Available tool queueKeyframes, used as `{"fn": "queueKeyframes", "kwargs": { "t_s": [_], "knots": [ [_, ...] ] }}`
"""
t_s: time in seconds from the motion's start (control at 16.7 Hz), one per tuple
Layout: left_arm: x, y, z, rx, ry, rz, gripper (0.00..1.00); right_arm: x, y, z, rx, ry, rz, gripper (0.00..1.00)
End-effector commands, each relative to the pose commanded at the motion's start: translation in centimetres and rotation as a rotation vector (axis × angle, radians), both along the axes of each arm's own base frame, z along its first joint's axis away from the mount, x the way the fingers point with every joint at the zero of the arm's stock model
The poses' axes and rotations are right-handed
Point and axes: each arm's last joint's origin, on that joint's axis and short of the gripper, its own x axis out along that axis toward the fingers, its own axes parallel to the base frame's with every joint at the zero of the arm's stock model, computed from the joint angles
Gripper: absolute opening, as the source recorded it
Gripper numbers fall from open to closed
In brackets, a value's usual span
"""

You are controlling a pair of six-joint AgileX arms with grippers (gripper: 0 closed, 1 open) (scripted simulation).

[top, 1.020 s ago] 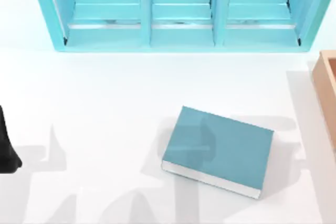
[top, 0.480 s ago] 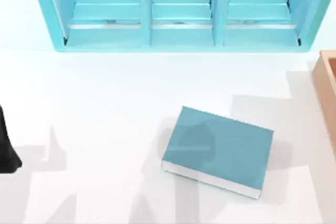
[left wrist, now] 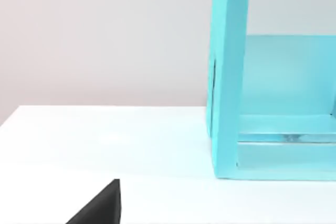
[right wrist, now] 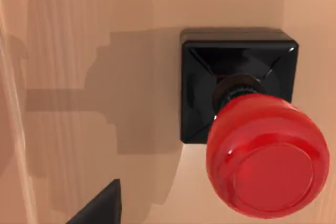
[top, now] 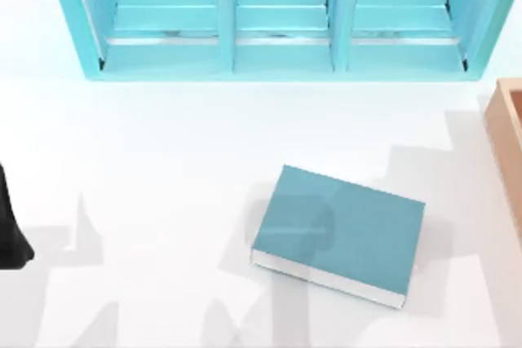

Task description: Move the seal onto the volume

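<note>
Glossy red knob of the seal (right wrist: 251,135) up close under the right wrist, black base flat on a wooden surface, likely the wooden tray (top: 510,132) at the table's right edge. Best to centre over the knob and descend straight before lifting toward the teal volume (top: 338,234) mid-table. Cannot tell how the right jaws stand; left arm (top: 10,230) parked at the left edge.

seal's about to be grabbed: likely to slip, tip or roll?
The seal carries a glossy red knob, so fingers closing there may slip; the narrow neck below looks a surer hold. The knob looks about as wide as the black square base, so it is probably top-heavy and could tip if nudged high. Standing on its flat base on the wooden surface, rolling seems unlikely.
</note>
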Motion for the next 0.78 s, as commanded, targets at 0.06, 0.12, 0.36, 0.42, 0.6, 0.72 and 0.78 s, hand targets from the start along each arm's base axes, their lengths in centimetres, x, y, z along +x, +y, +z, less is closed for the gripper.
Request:
{"fn": "queueKeyframes", "kwargs": {
  "t_s": [0.06, 0.12, 0.36, 0.42, 0.6, 0.72, 0.78],
  "knots": [
    [0.0, 0.0, 0.0, 0.0, 0.0, 0.0, 1.0, 0.1, 0.0, -1.2, -0.002, -0.006, 0.0, 1.0],
    [0.0, 0.0, 0.0, 0.0, 0.0, 0.0, 1.0, 0.2, -0.1, -2.5, -0.004, -0.012, 0.001, 1.0],
    [0.0, 0.0, 0.0, 0.0, 0.0, 0.0, 1.0, -0.2, 0.0, -6.4, -0.002, -0.006, 0.0, 1.0],
    [0.0, 0.0, 0.0, 0.0, 0.0, 0.0, 1.0, -0.3, 0.0, -6.7, -0.001, -0.004, 0.0, 1.0],
    [0.0, 0.0, 0.0, 0.0, 0.0, 0.0, 1.0, -0.3, 0.0, -6.8, -0.001, -0.004, 0.0, 1.0],
    [0.0, 0.0, 0.0, 0.0, 0.0, 0.0, 1.0, -0.3, 0.0, -6.8, -0.001, -0.004, 0.0, 0.92],
    [0.0, 0.0, 0.0, 0.0, 0.0, 0.0, 1.0, -0.3, 0.0, -6.8, -0.001, -0.004, 0.0, 0.85]
  ]
}}
